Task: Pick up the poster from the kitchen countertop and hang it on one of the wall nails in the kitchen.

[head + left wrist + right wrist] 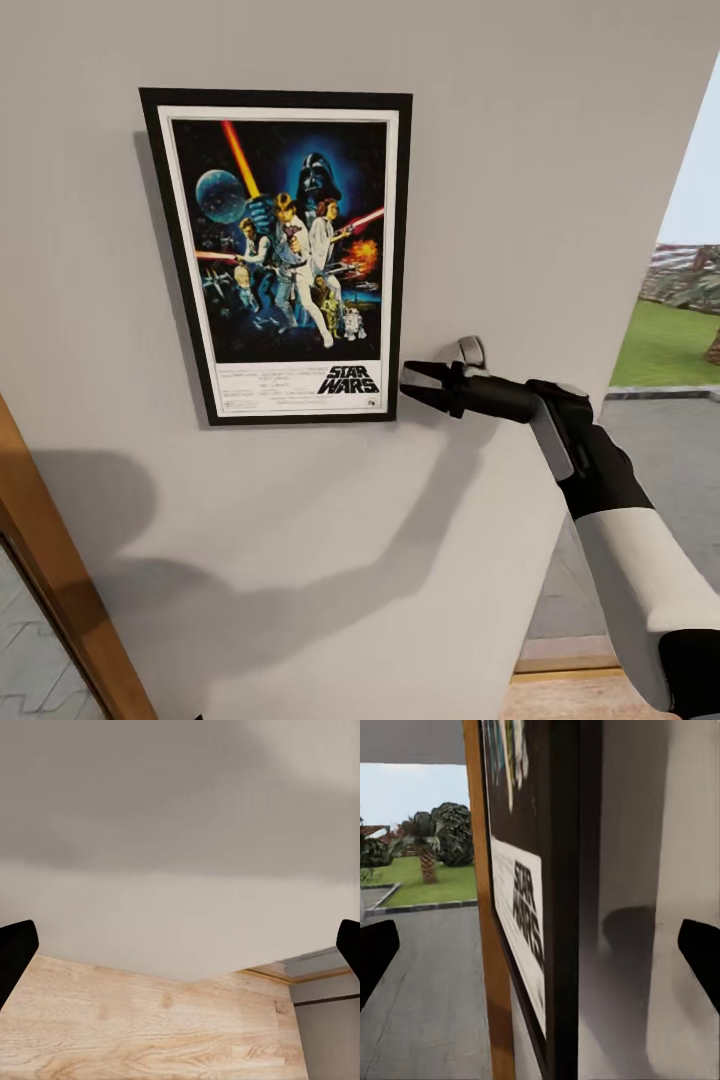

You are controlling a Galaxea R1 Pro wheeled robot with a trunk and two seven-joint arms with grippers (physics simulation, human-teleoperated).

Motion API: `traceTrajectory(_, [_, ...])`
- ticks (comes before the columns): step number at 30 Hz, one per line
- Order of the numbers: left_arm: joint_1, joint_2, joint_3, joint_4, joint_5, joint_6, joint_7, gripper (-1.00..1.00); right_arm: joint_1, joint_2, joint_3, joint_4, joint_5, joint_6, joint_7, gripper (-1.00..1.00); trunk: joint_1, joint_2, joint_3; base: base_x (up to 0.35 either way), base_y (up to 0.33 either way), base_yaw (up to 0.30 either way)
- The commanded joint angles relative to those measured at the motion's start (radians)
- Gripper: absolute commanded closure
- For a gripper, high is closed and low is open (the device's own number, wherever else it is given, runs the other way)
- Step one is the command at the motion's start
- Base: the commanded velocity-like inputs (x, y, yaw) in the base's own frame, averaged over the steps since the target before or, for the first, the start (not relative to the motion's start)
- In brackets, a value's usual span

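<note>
The poster [290,260], Star Wars art in a thin black frame, lies flat against the grey wall [520,150], slightly tilted. No nail shows; it may be behind the frame. My right gripper [430,372] sits at the poster's lower right corner, fingers pointing at its edge. In the right wrist view the poster [521,915] is seen edge-on between the widely spread fingers of that gripper [540,952], which is open and touches nothing that I can see. My left gripper [180,949] is open, facing the wall above a wooden countertop [150,1027]. The countertop is partly in view.
A wooden door frame [50,600] runs up the lower left. The wall ends at a corner on the right, beyond which an opening shows pavement and a lawn [670,340]. The arm casts a broad shadow [330,560] on the wall below the poster.
</note>
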State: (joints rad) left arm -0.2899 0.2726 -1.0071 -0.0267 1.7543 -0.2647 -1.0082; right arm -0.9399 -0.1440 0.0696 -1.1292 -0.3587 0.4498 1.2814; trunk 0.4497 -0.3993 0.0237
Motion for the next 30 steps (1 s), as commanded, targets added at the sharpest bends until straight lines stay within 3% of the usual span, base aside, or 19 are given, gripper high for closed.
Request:
traceTrajectory(1, [0.000,0.000,-0.009,-0.001,0.007,-0.005,0.000,-1.00,0.000,-0.001,0.002,0.000,-0.013,0.010,-0.001,-1.00,0.000,-0.001,0.000,0.000,0.000,0.000])
traceTrajectory(10, [0.000,0.000,-0.010,-0.001,0.007,-0.005,0.000,-1.00,0.000,-0.002,0.002,0.000,-0.030,0.010,-0.001,-1.00,0.000,-0.001,0.000,-0.007,0.000,0.000])
traceTrajectory(23, [0.000,0.000,-0.010,-0.002,0.005,-0.005,-0.001,-1.00,0.024,-0.003,0.003,-0.001,-0.031,0.008,0.006,-1.00,0.000,-0.001,0.000,-0.149,0.000,0.000])
traceTrajectory(24, [0.000,0.000,-0.010,-0.002,0.005,-0.005,-0.001,-1.00,0.068,-0.016,0.002,-0.003,-0.035,0.005,0.036,-1.00,0.000,-0.001,0.000,-0.005,0.000,0.000])
traceTrajectory(26, [0.000,0.000,-0.010,-0.002,0.006,-0.005,-0.001,-1.00,0.073,-0.019,0.002,-0.004,-0.034,0.005,0.046,-1.00,0.000,-0.001,0.000,-0.003,0.000,0.000])
traceTrajectory(27, [0.000,0.000,-0.010,-0.002,0.005,-0.005,-0.001,-1.00,0.098,-0.050,0.003,-0.008,-0.037,0.005,0.064,-1.00,0.000,-0.001,0.000,-0.046,0.000,0.000])
traceTrajectory(30, [0.000,0.000,-0.010,-0.002,0.005,-0.005,-0.001,-1.00,0.113,-0.052,0.003,-0.010,-0.039,0.003,0.069,-1.00,0.000,-0.001,0.000,-0.161,0.000,0.000])
